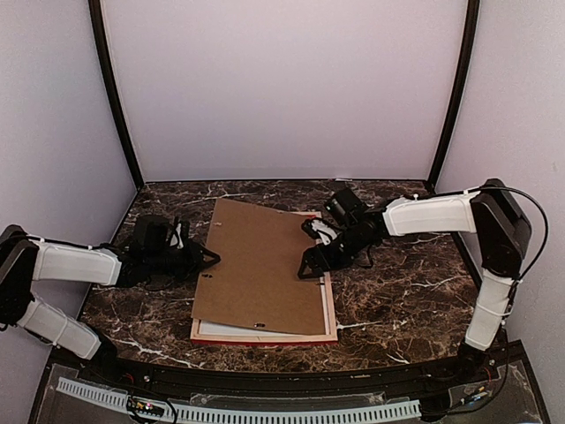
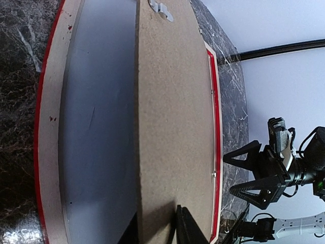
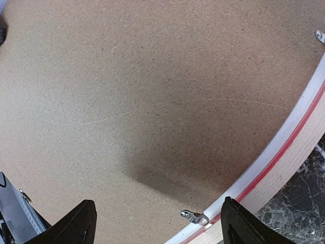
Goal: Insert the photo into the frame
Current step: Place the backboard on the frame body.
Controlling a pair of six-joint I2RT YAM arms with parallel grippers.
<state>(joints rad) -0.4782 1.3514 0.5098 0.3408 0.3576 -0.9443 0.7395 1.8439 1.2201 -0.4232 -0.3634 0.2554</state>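
The frame (image 1: 330, 309) lies face down mid-worktop (image 1: 397, 300), long axis running near edge to far. The left gripper (image 1: 205, 256) is part open at the left edge of the skewed backing board (image 1: 260, 265). The right gripper (image 1: 311, 262), jaws wide apart, hovers over the frame's right rail.

The backing board (image 1: 260, 265) is matt brown fibreboard, finely grainy. At its four o'clock edge the frame (image 3: 294, 160) shows pale bare wood and red trim. The clip (image 3: 195, 217) is bright metal. The table (image 1: 397, 291) is dark, white-veined, perhaps marble, faintly glossy.
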